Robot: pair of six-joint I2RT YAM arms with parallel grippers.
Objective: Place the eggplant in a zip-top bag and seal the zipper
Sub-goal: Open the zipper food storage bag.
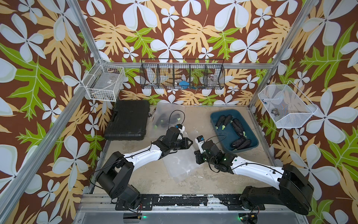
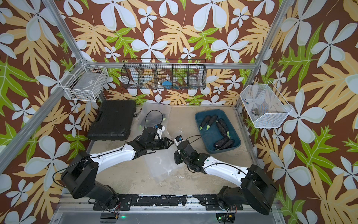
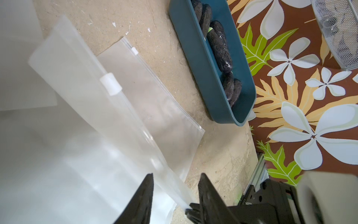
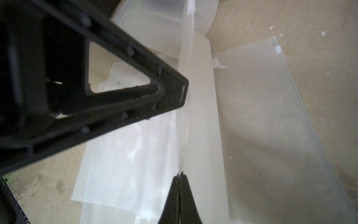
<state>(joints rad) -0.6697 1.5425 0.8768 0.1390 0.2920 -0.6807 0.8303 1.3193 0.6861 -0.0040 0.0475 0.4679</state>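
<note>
Beige and scuffed with pale flecks, the bench [image 1: 155,184] sits inside an aluminium frame, with brown floral wallpaper [image 1: 38,58] on the walls in both top views. A black case [image 1: 127,122] lies at its back left. At the back right, a teal bin [image 1: 228,133] holds the eggplants [image 1: 237,126], which are dark and pebbly with pale green stems. Frosted plastic bags [image 2: 158,164] lie between the two arms. Another bag [image 1: 166,114] at the back has eggplants showing through it.

In the left wrist view, the left fingers [image 3: 147,195] stand apart, released. The zipper edge of a lifted zip-top bag [image 3: 96,116] runs between them, and its white slider [image 3: 110,86] sits partway along. A second bag [image 3: 155,100] lies flat on the bench beyond, near the bin.

In the right wrist view, the right fingers [image 4: 180,186] are clenched on the lifted bag's edge, which rises thin and translucent from between them.
</note>
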